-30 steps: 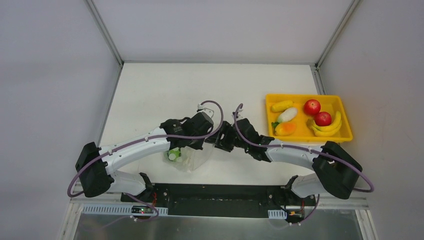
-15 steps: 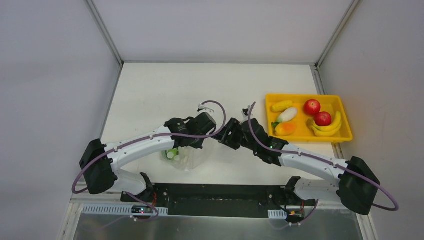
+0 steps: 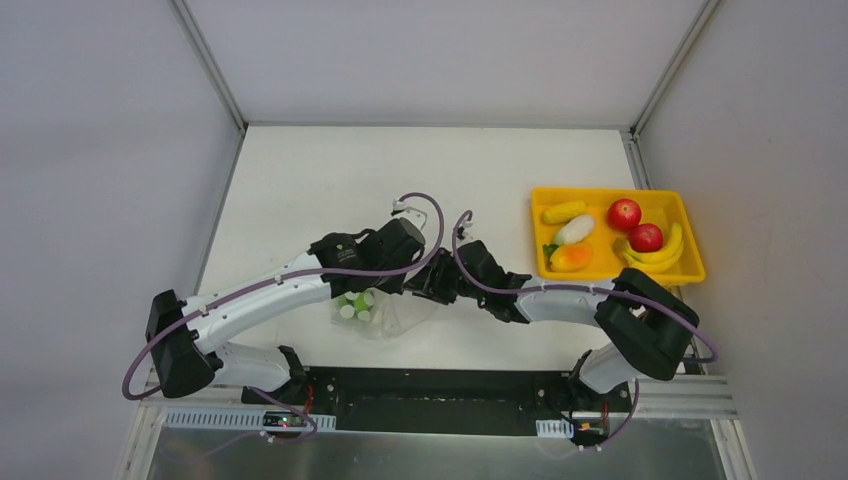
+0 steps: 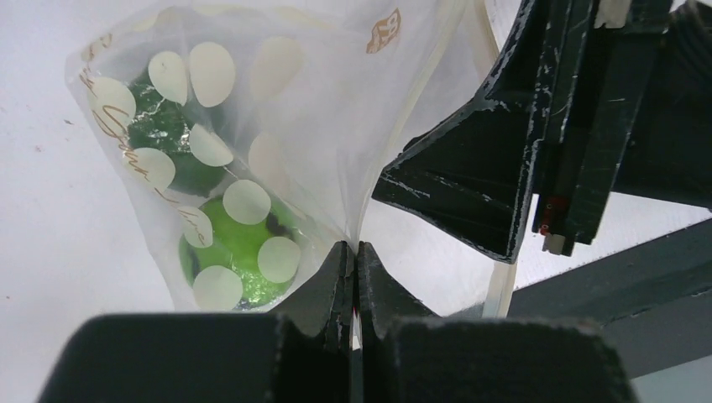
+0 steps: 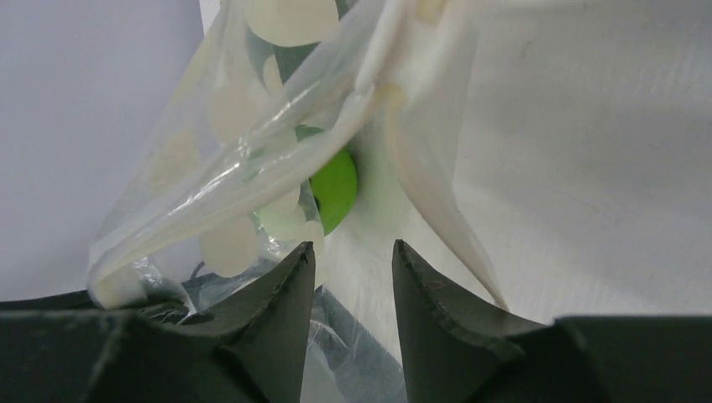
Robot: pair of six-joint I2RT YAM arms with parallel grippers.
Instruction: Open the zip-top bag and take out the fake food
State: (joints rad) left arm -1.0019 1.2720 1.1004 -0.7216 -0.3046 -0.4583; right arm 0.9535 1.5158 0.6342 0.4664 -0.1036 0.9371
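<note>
The zip-top bag [image 3: 385, 315], clear with white dots, sits on the table near the front between both arms. Green fake food [image 3: 354, 305] is inside it. In the left wrist view my left gripper [image 4: 354, 252] is shut on a fold of the bag [image 4: 269, 109] beside the green pieces [image 4: 239, 243]. In the right wrist view my right gripper [image 5: 353, 252] is open at the bag's mouth [image 5: 252, 143], with a green piece [image 5: 336, 186] just ahead of the jaws. From above, the left gripper [image 3: 402, 288] and right gripper [image 3: 428, 288] meet over the bag's right edge.
A yellow tray [image 3: 692, 228] stands at the right with two red apples [image 3: 624, 213], a banana [image 3: 662, 257], corn [image 3: 565, 211], a white piece [image 3: 574, 229] and an orange piece [image 3: 572, 258]. Walls close the table on three sides.
The right arm swung out to the right, then came back left, its gripper now at the bag's mouth. The left arm rose slightly, still holding the bag.
</note>
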